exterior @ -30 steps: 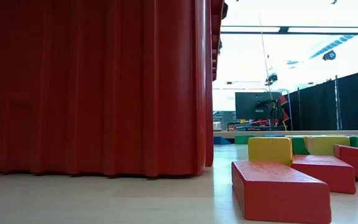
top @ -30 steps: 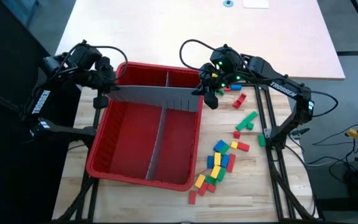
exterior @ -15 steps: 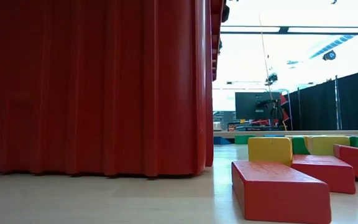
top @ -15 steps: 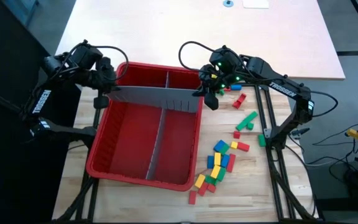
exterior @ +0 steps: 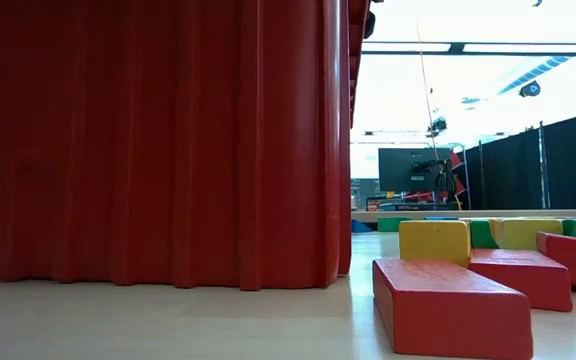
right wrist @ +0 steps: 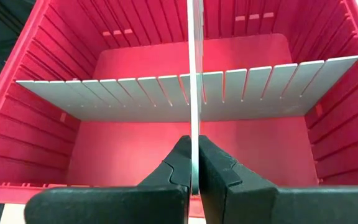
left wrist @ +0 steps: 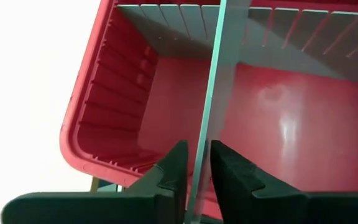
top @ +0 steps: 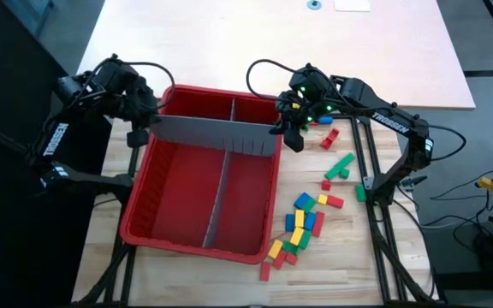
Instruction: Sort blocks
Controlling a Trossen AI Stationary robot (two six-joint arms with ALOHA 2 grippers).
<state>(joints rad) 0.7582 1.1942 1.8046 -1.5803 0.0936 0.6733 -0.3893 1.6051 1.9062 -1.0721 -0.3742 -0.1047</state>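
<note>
Left pincer [left wrist: 196, 177], right pincer [right wrist: 192, 163] clamp grey divider [top: 216, 132] above red bin [top: 144, 201]; blocks [top: 302, 218] beside.

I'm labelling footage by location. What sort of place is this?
Probably a robotics lab or test hall: black curtain partitions, strip ceiling lights, a monitor on a bench behind the table.

Right hand [right wrist: 193, 163] clamped on grey panel's [right wrist: 194, 74] edge, above red bin [right wrist: 36, 81] with slotted divider [right wrist: 135, 99].
</note>
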